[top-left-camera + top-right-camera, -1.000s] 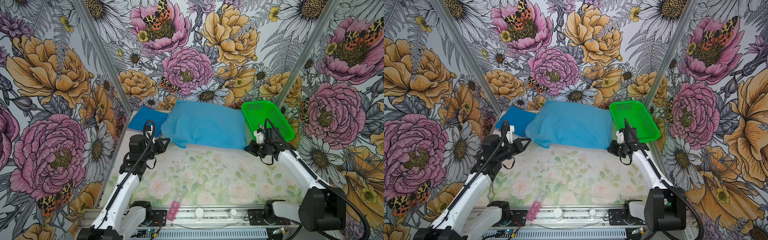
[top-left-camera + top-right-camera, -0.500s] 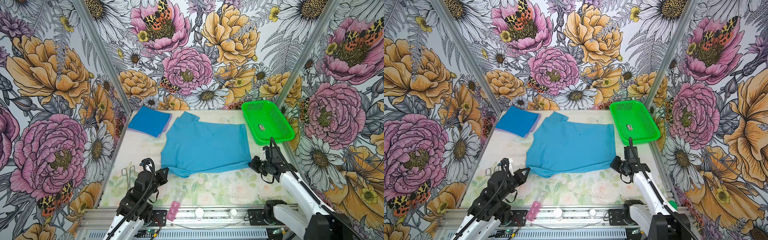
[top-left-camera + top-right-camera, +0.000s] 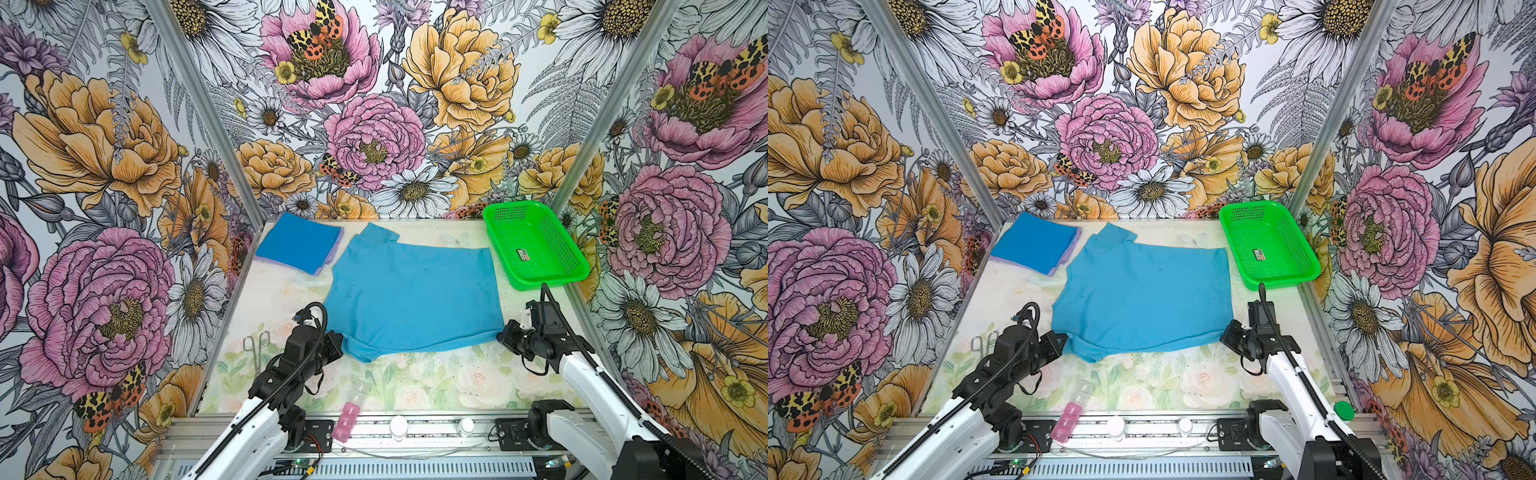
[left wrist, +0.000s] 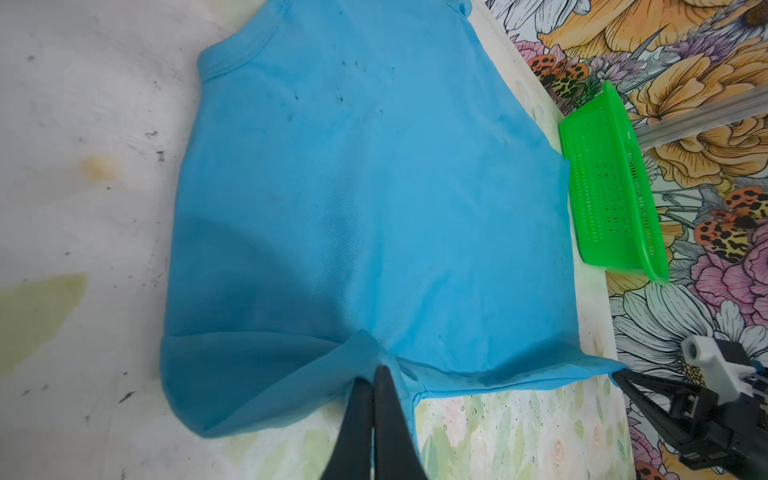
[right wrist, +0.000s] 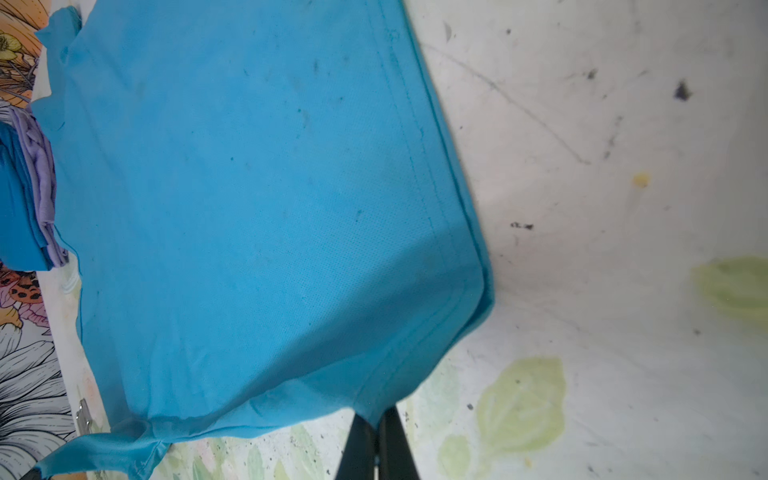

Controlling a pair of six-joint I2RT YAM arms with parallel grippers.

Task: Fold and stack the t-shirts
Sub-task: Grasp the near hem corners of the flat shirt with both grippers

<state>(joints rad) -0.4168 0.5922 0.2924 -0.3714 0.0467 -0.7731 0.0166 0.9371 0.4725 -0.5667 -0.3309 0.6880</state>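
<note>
The teal shirt (image 3: 415, 299) lies flat on the counter (image 3: 436, 382), long axis side to side, reaching away from both arms toward the back wall. The left arm (image 3: 299, 361) and right arm (image 3: 548, 340) each have jaws pinched shut on 1 near corner. Wrist views show cloth between the tips; top views show its whole outline.

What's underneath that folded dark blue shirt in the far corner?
A lavender shirt: only its edges peek out from beneath the dark blue shirt. The rest is covered, so whether more lies below cannot be told.
</note>
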